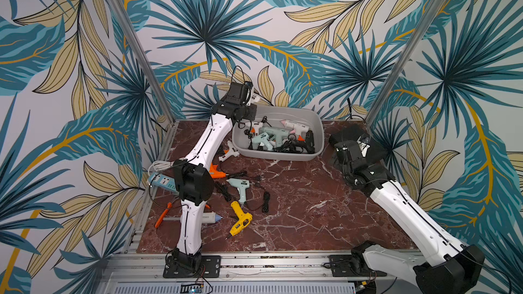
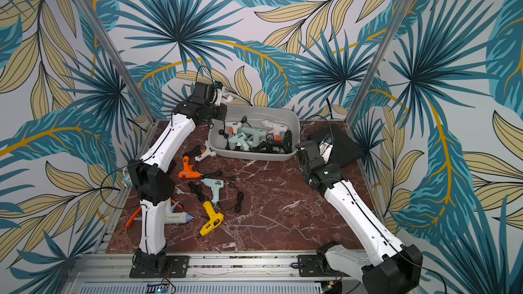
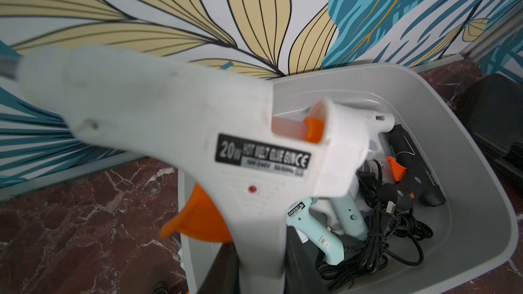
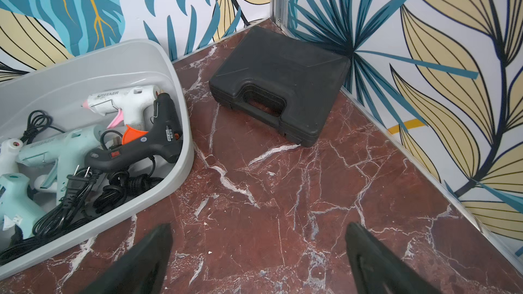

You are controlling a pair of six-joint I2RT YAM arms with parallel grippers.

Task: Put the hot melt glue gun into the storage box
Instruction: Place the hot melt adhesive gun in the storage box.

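White glue gun w/ orange trigger, black label reading 20W HOT MELT GLUE GUN, small red dot below it. Nozzle end is blurred, and the lower handle is hidden btwn the jaws of the left gripper, which is clamped on that handle. In both top views only a white bit of the gun shows behind the wrist, up in the air over the far left corner of the grey storage box. Box holds other guns (mint, black, white/pink) plus tangled cords. Right gripper is spread wide w/ nothing in it, over bare table, near a black case. More loose guns lie on the table, some partly behind the left arm.
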